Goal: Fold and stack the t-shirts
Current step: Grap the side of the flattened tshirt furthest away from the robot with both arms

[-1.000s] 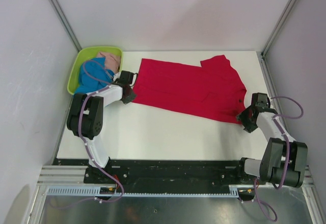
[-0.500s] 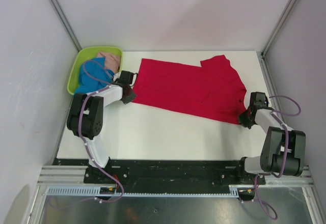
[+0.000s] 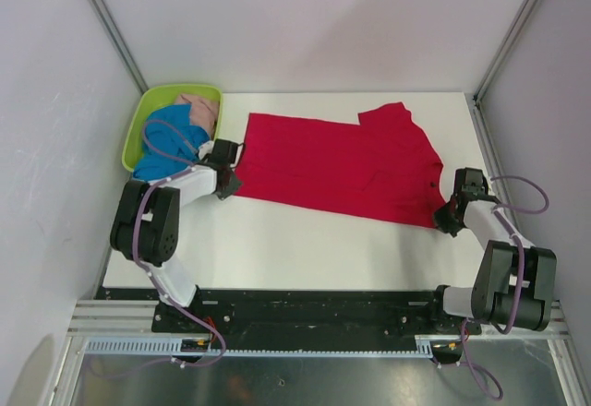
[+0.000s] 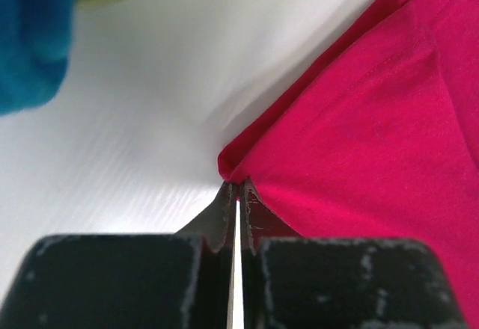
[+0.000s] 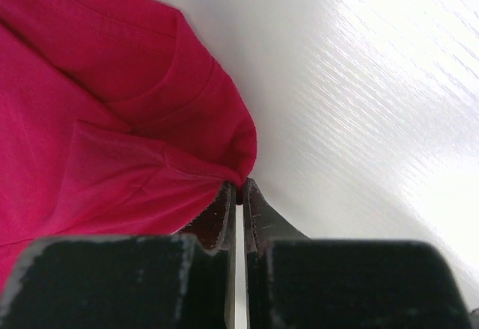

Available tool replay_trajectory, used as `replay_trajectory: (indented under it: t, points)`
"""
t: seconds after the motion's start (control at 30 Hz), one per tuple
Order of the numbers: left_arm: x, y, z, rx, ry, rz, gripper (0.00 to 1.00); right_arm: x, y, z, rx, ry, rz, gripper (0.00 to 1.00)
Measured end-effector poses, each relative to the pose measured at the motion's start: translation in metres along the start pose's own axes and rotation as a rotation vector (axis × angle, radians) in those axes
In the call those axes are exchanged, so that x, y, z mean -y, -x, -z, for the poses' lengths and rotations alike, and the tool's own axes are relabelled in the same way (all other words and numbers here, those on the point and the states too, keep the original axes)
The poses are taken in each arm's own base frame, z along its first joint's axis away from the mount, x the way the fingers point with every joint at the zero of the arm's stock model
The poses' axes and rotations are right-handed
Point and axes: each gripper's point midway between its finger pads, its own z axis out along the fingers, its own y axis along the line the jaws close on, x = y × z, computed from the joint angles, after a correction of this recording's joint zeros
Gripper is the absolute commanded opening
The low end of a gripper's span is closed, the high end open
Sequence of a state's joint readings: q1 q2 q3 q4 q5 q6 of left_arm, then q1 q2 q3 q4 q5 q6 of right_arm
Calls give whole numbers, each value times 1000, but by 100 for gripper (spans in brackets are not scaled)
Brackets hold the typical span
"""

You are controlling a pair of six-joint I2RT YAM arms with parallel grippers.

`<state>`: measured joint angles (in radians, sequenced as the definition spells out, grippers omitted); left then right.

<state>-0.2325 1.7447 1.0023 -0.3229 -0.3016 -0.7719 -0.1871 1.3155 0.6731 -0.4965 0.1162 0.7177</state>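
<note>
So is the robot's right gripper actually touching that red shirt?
Touching. The right wrist view shows the right gripper shut on a corner of the red shirt, with the cloth pinched between its tips.

- White table [image 3: 305, 249], glossy, with fine ribbed streaks across its surface.
- Red t-shirt [image 3: 342, 161] spread flat over the table's far half, reaching nearly side to side.
- Lime-green basket [image 3: 140, 125] at the table's far left corner.

The right gripper [image 5: 238, 192] pinches a folded corner of the red t-shirt [image 5: 97, 120] on the white table [image 5: 374, 105]
</note>
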Motion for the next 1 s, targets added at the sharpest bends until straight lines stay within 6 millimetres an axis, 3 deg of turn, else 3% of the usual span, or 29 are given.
replay_trajectory:
  t: [0.2, 0.67, 0.73, 0.83, 0.87, 0.93, 1.0]
  points:
    - [-26, -17, 15, -13, 36, 31, 0, 12, -13, 11, -47, -48, -48, 0]
    - [-86, -62, 51, -34, 96, 152, 1, 52, -67, 38, -275, -234, -176, 1]
    - [-90, -66, 55, -33, 98, 165, 12, 53, -72, 43, -295, -236, -182, 19]
    - [-95, -70, 59, -39, 102, 164, 44, 52, -75, 51, -312, -222, -191, 55]
    - [-95, -69, 60, -39, 98, 159, 53, 52, -76, 53, -316, -216, -192, 63]
    - [-94, -69, 62, -39, 87, 136, 68, 52, -77, 56, -319, -205, -189, 74]
    - [-93, -66, 67, -31, 66, 114, 76, 51, -77, 58, -321, -200, -179, 78]
